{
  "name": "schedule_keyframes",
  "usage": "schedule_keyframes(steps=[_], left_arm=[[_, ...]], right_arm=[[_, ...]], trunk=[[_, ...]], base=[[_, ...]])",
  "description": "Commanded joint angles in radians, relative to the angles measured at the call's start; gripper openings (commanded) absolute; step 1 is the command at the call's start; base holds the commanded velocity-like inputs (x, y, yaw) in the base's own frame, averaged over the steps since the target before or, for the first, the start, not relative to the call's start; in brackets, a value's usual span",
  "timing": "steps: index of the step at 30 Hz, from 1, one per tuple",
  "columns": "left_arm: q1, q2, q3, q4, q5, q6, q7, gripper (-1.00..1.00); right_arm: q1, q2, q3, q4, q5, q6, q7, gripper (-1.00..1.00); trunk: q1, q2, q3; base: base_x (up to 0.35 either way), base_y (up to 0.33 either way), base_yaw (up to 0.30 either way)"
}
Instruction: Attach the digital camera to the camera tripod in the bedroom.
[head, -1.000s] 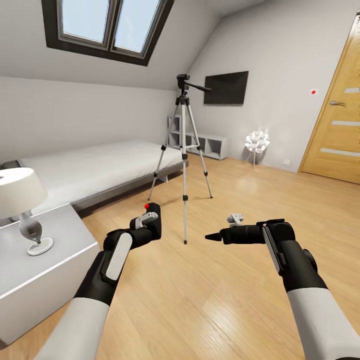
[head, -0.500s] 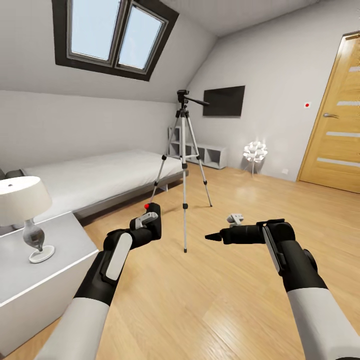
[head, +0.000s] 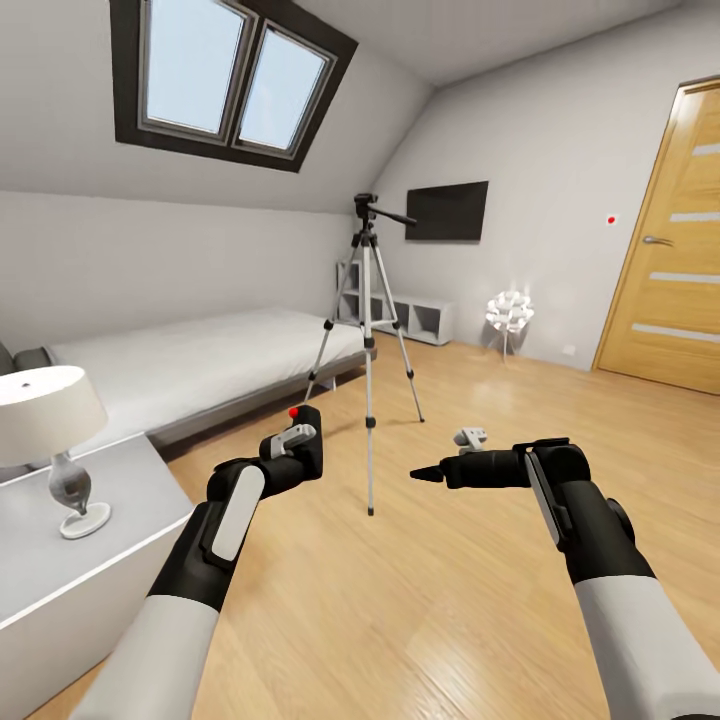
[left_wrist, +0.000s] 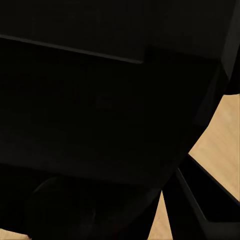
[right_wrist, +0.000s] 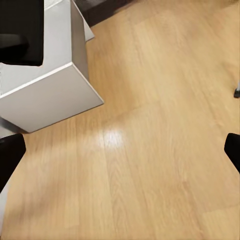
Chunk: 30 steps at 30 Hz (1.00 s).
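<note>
Camera: black body with a red dot on top, held in the left gripper, lower centre-left of the head view; in the left wrist view it is a dark mass pressed close to the lens.
Left fingers: closed on the camera.
Right gripper: lower centre-right of the head view, pointing left, well apart from the camera; in the right wrist view its two black fingers sit at opposite frame edges, spread apart with only floor between them.
Tripod: stands upright in the frame's centre, beyond both grippers, legs splayed on the floor, its black head and pan handle at the top; nothing is mounted on the head.
Floor: light wood, bare between the grippers and the nearest tripod leg.
Bed: low and grey, centre-left, just behind the tripod's left leg.
Bench: white bedside cabinet at lower left, carrying a lamp with a pale shade; its corner also appears in the right wrist view.
Skylight: dark-framed, upper left.
TV: on the far wall, right of the tripod head.
Shelf: low white unit behind the tripod.
Spiky lamp: white, on the floor right of the shelf.
Door: wooden, right edge.
</note>
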<state>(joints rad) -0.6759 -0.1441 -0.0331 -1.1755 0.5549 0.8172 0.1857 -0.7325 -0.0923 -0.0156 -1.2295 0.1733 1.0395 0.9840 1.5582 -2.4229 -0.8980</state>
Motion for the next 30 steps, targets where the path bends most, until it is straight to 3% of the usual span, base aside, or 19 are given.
schedule_keyframes(steps=[1, 30], left_arm=[[-0.001, 0.0, 0.0, -0.001, 0.01, 0.003, 0.006, -1.0], [-0.001, 0.0, 0.001, 0.015, 0.01, 0.003, 0.005, -1.0]], right_arm=[[-0.001, 0.0, -0.001, -0.001, 0.011, 0.004, 0.011, 1.0], [-0.001, 0.0, -0.001, -0.001, 0.011, 0.004, 0.01, 1.0]], trunk=[[-0.004, 0.007, 0.002], [-0.115, 0.21, 0.093]], base=[[0.0, 0.0, 0.0], [0.0, 0.0, 0.0]])
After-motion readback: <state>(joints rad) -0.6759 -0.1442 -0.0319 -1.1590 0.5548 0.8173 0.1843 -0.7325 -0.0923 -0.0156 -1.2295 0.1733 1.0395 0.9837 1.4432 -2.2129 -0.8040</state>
